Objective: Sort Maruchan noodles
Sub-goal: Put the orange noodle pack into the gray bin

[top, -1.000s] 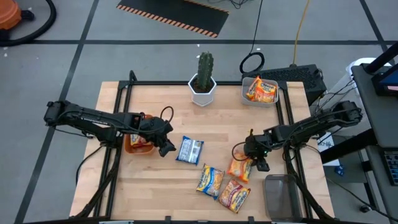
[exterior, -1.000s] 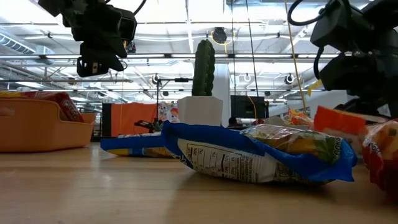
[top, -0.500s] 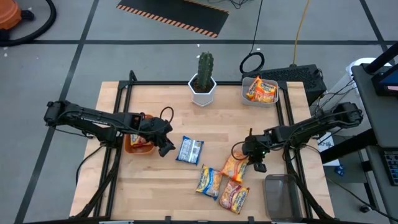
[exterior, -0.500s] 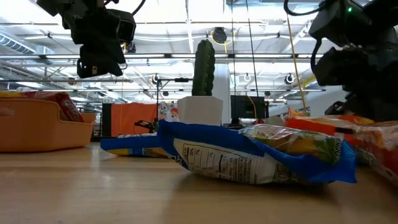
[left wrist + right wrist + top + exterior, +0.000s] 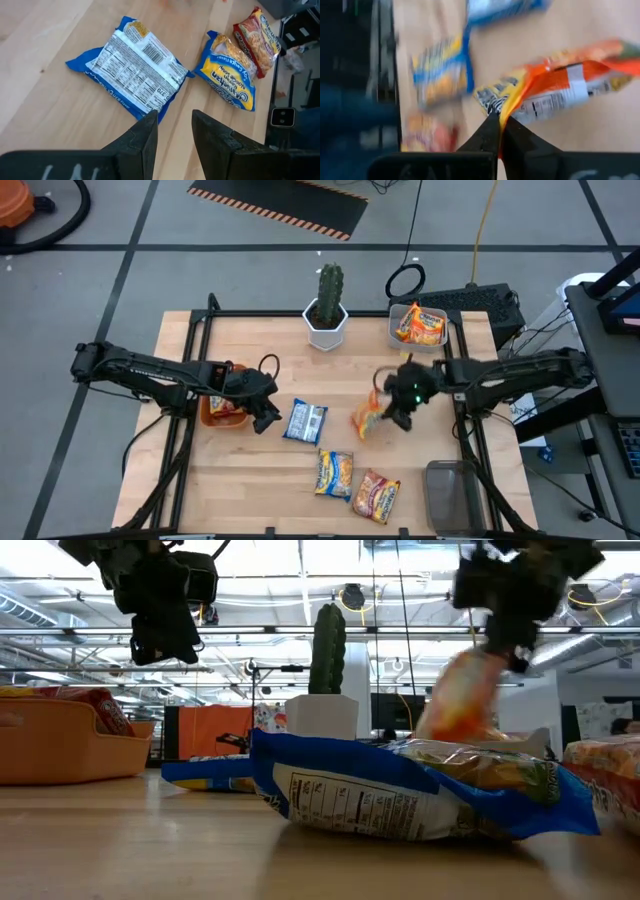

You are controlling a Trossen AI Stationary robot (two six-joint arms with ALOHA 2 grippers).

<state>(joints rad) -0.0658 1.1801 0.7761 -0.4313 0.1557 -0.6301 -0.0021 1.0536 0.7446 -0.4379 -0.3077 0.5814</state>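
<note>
Right gripper pinches orange ramen packet by its edge, lifted above table centre. Left gripper hovers beside blue packet, jaws narrowly apart, holding nothing.

A blue packet lies on the bench close in front, its printed back facing the camera. Behind it another blue packet lies flat. The right gripper holds an orange packet up in the air, blurred. The left gripper hangs above the bench near an orange bin with a red packet inside. A cactus stands in a white pot behind.
</note>
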